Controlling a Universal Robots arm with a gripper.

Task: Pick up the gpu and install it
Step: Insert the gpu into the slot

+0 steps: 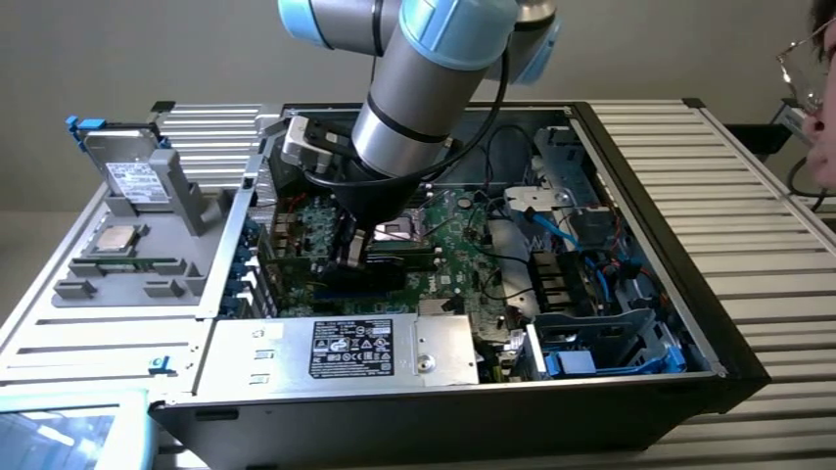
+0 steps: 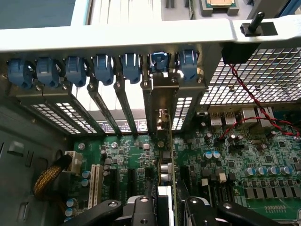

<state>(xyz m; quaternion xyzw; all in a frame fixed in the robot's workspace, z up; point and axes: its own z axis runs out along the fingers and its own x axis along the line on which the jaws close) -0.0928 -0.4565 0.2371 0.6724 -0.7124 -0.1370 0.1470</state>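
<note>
The gpu (image 2: 165, 165) stands edge-on and upright over the green motherboard (image 2: 235, 160). Its metal bracket (image 2: 162, 101) lies against the case's rear slot openings, under a blue clip (image 2: 160, 61). My gripper (image 2: 167, 209) is shut on the card's near end, one black finger (image 2: 141, 209) on each side. In the exterior view the arm reaches down into the open computer case (image 1: 731, 372). There my gripper (image 1: 350, 253) sits low over the motherboard (image 1: 444, 235), with the dark gpu (image 1: 398, 258) in it.
A row of blue slot clips (image 2: 101, 66) lines the case's rear wall. Red and black wires (image 2: 249, 99) run over the board. A labelled power supply (image 1: 347, 348) sits at the near side and blue cables (image 1: 575, 245) at the exterior view's right. A person (image 1: 816, 117) stands at the right edge.
</note>
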